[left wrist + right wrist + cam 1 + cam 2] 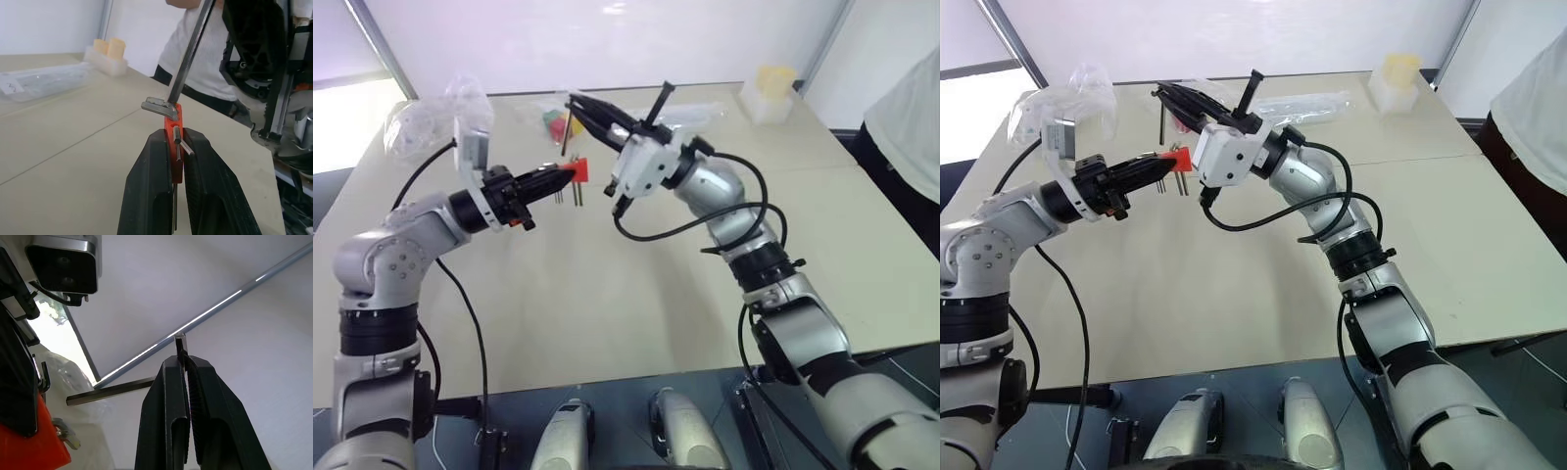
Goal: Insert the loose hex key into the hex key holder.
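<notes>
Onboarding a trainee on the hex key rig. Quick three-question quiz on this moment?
1. True or false: the hex key holder lies on the table.
2. Which pincer holds the loose hex key? A left, B right, C neither.
3. Fill in: the holder's plastic block is ___ in colour.
Key: 1 false, the left pincer grips it in the air. 2 B, the right pincer. 3 orange-red.
</notes>
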